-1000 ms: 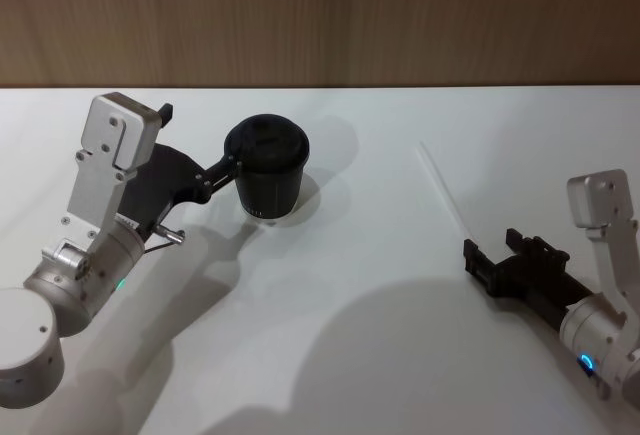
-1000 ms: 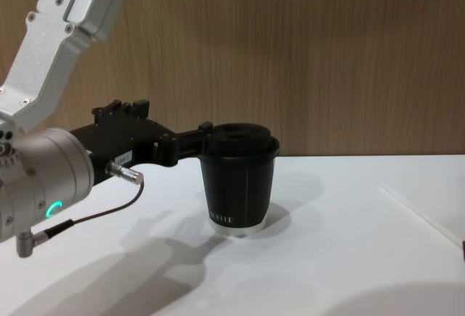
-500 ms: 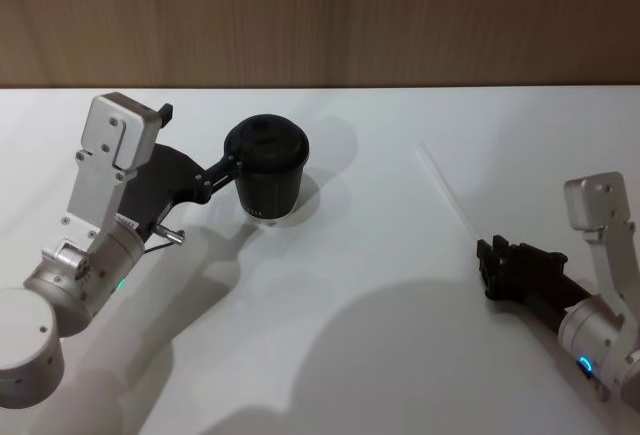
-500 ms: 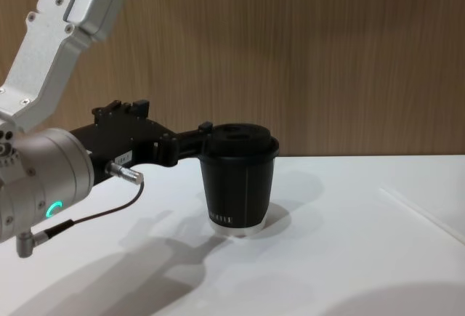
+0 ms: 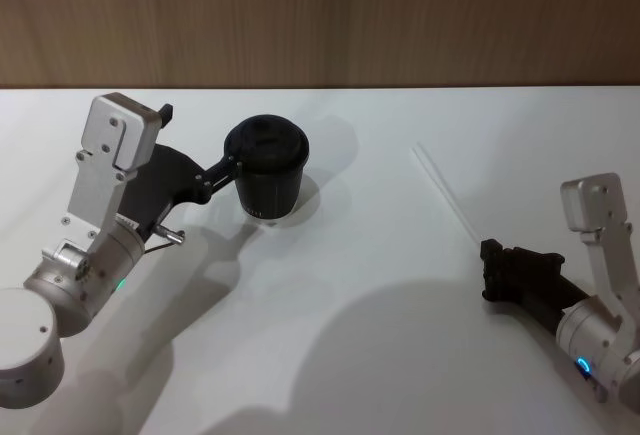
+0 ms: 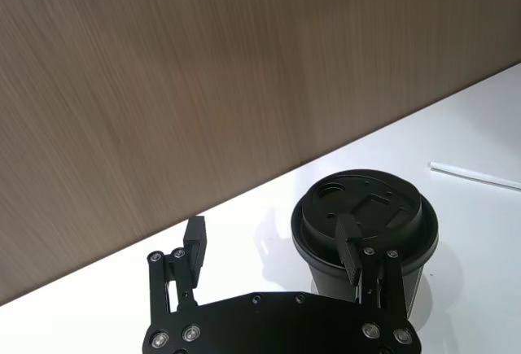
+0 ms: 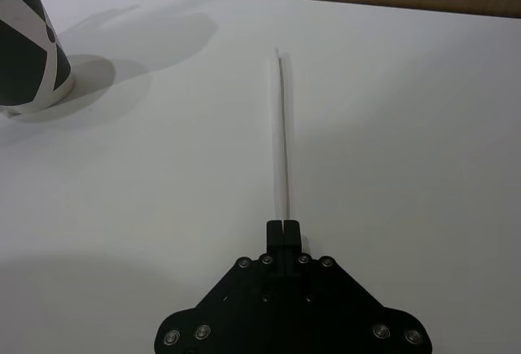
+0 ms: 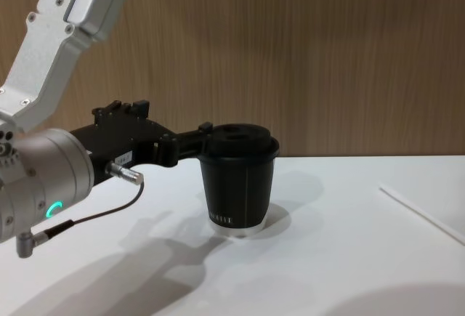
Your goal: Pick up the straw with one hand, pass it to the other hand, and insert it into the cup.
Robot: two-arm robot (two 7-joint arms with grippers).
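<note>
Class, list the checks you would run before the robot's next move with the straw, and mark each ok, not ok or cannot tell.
1. The straw lies flat on the table, nothing on it: ok.
2. The right gripper is lined up with the straw's near end: ok.
3. Straw's end pinched between its shut fingers: cannot tell.
4. The cup stands upright with its lid on: ok.
5. The left gripper is open to receive the straw: ok.
6. Left gripper clear of the cup: not ok; one finger is at the lid's rim.
</note>
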